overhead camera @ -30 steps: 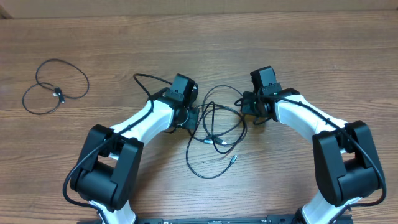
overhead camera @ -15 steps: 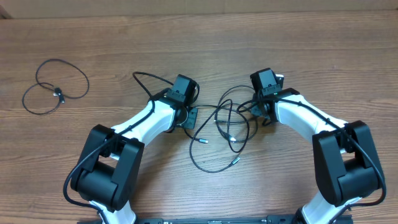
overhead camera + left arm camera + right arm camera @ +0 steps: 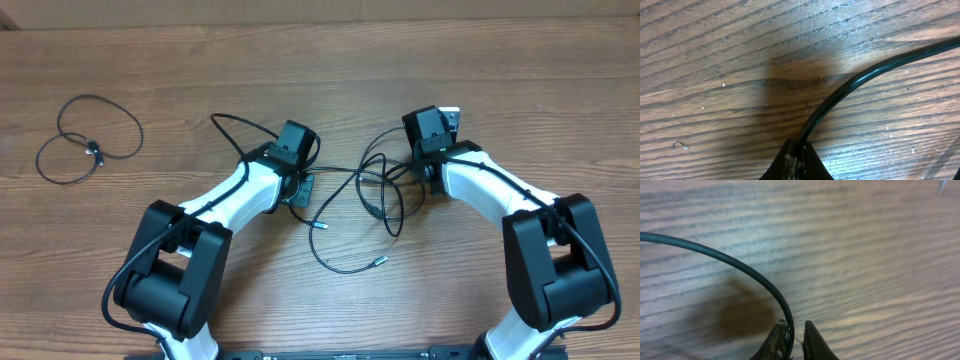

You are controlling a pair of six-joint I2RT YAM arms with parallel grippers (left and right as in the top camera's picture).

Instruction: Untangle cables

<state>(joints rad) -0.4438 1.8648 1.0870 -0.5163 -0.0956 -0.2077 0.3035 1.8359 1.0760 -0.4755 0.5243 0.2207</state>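
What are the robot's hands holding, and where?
The left gripper pinches a black cable partway along its cord. The right gripper does the same.

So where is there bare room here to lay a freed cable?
Bare wood on the brown wooden table: the stretch right of the right arm, the strip along its far edge, and the patch between the separate looped black cable and the left arm. Crowded: the middle, where the tangled thin black cables run between the left gripper and right gripper.
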